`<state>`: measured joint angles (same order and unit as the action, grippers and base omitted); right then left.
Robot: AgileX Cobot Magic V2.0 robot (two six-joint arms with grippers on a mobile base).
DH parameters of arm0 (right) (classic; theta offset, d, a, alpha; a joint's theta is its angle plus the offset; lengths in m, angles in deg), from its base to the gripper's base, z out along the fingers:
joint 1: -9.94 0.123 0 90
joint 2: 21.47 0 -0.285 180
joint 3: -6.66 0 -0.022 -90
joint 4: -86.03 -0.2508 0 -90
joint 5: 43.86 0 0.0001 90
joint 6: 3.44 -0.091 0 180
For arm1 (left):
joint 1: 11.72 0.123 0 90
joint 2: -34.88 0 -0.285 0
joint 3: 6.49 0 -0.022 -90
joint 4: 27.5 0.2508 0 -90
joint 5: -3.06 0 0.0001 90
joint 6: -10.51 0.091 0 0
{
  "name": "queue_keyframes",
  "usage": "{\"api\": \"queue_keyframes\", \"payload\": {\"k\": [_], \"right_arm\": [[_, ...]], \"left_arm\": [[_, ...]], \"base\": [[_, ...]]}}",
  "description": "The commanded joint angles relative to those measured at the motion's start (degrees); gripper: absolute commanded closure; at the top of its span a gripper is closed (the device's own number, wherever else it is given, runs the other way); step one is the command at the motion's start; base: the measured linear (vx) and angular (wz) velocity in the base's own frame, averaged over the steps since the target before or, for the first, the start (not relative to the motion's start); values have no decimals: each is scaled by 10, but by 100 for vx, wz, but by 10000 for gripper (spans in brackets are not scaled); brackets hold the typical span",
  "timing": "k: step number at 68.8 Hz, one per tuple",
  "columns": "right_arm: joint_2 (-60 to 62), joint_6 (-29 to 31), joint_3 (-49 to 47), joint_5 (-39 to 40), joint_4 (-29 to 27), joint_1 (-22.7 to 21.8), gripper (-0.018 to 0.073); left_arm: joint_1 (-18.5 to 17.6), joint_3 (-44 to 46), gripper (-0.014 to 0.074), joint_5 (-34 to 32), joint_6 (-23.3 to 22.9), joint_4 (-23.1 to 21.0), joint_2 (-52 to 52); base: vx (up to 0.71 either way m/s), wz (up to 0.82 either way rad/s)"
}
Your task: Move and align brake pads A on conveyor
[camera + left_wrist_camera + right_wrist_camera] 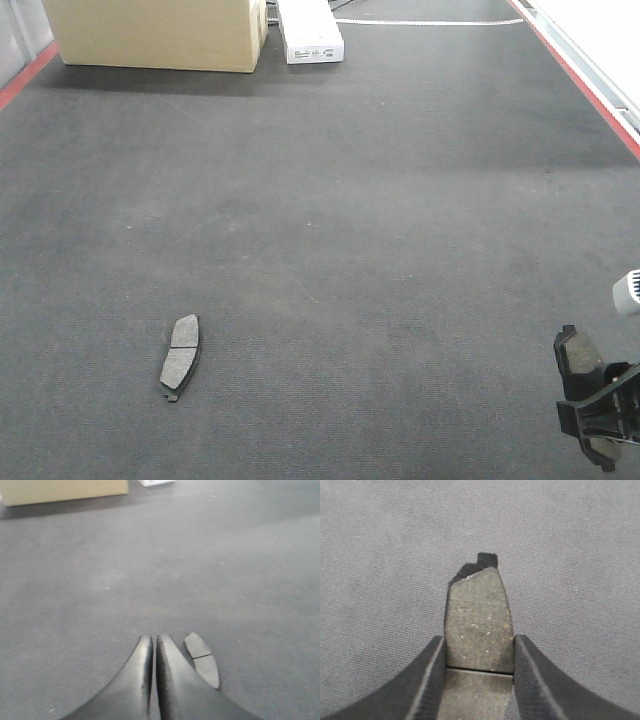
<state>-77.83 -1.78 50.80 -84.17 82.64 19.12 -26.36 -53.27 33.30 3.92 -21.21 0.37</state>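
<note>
Clamping one brake pad (479, 615) across its groove, long axis pointing straight out past the jaws, the right gripper (479, 645) hangs over the conveyor (350, 220) at near right, while only the left wrist view shows the left gripper (155, 641) pinched shut, empty, well above and short of a second pad (202, 659) lying lengthwise up the belt.

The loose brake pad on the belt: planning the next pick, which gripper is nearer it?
Left. The left gripper is high above the belt, short of the loose pad; the right gripper is across the conveyor, holding another pad.
</note>
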Motion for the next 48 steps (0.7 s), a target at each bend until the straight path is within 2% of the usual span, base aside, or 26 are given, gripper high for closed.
{"api": "queue_keyframes", "payload": {"k": [1, 48], "right_arm": [[3, 5, -17, 36, 0, 0, 569], [3, 5, -17, 36, 0, 0, 569]], "left_arm": [[2, 10, 603, -28, -21, 13, 17], [2, 10, 603, -23, -21, 13, 28]], "base": [[0, 0], [0, 0]]}}
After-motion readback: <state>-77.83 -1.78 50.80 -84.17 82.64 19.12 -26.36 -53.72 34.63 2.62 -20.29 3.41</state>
